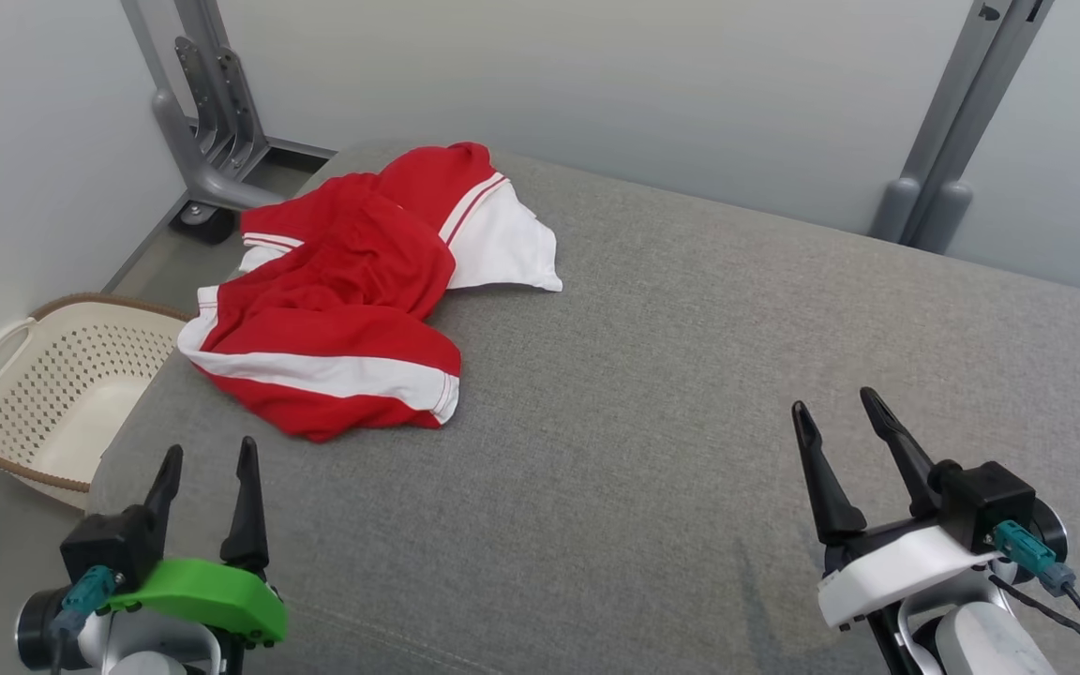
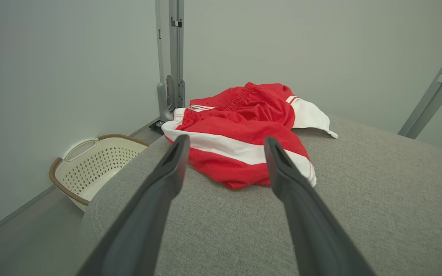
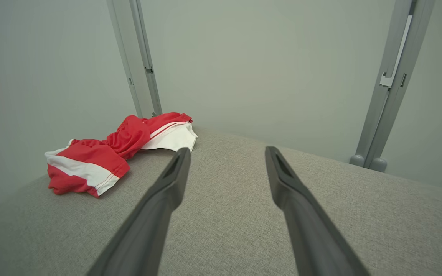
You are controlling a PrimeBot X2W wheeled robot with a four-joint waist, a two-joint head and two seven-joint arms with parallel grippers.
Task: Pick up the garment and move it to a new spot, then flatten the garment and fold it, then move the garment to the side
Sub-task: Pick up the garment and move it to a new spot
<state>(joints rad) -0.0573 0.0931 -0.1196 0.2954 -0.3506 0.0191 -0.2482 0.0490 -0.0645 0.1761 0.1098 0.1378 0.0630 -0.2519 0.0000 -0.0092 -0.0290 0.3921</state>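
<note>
1. Pale walls (image 1: 596, 75) close the room on all sides. Two grey metal posts (image 1: 212, 141) stand at the far corners.
2. A grey woven pad (image 1: 690, 375) is the work surface. It looks soft and slightly grippy, so cloth would probably drag on it rather than slide.
3. A cream perforated basket (image 1: 81, 305) sits on the floor beside the pad's left edge.
4. The garment (image 1: 343, 309) lies crumpled on the pad's far left, with one edge at or just over the side above the basket. It is red with white bands and looks like shorts.
5. Handling, as I judge it:
   - It is thin, light and limp and has no stiffness.
   - It will droop and unfurl when lifted, so a pinch of several layers may bring it up in a lump.
   - The weave looks smooth and may slip from a shallow pinch.
6. Where to take hold:
   - The near white band (image 2: 240, 149) sits straight ahead of the left fingers and is closest.
   - The gathered waistband (image 2: 240, 97) at the back is thicker and a surer hold for spreading it flat.
7. The left gripper (image 1: 210, 448) hovers over the near left corner with its jaws spread wide and nothing between them.
8. The right gripper (image 1: 832, 400) hovers at the near right, well apart from the garment, also spread and holding nothing.
9. I can read no brand, label or writing on anything.
</note>
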